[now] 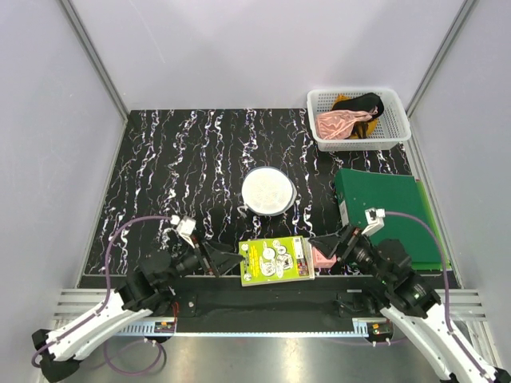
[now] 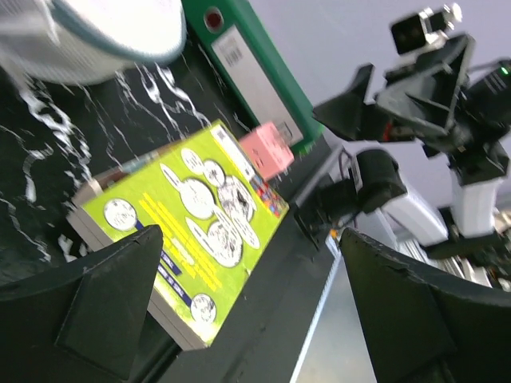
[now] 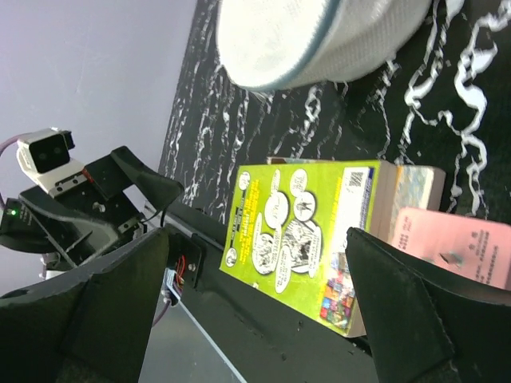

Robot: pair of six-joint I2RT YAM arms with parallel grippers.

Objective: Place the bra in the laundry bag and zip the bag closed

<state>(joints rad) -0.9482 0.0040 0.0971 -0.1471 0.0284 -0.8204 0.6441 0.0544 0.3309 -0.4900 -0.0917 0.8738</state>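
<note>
The laundry bag (image 1: 268,191), white, round and mesh, lies mid-table; its rim shows at the top of the left wrist view (image 2: 96,32) and the right wrist view (image 3: 319,36). No beige bra shows in any view. My left gripper (image 1: 231,259) is open and empty at the table's front edge, left of a green book; in its wrist view (image 2: 255,319) the jaws stand wide apart. My right gripper (image 1: 319,243) is open and empty right of the book, jaws wide apart in its wrist view (image 3: 255,311). Both are well short of the bag.
A green book (image 1: 276,259) lies at the front edge between the grippers, with a pink box (image 1: 322,259) beside it. A green binder (image 1: 383,215) lies at the right. A white lattice basket (image 1: 399,132) at back right holds a pink garment (image 1: 339,124) and a black one (image 1: 366,104).
</note>
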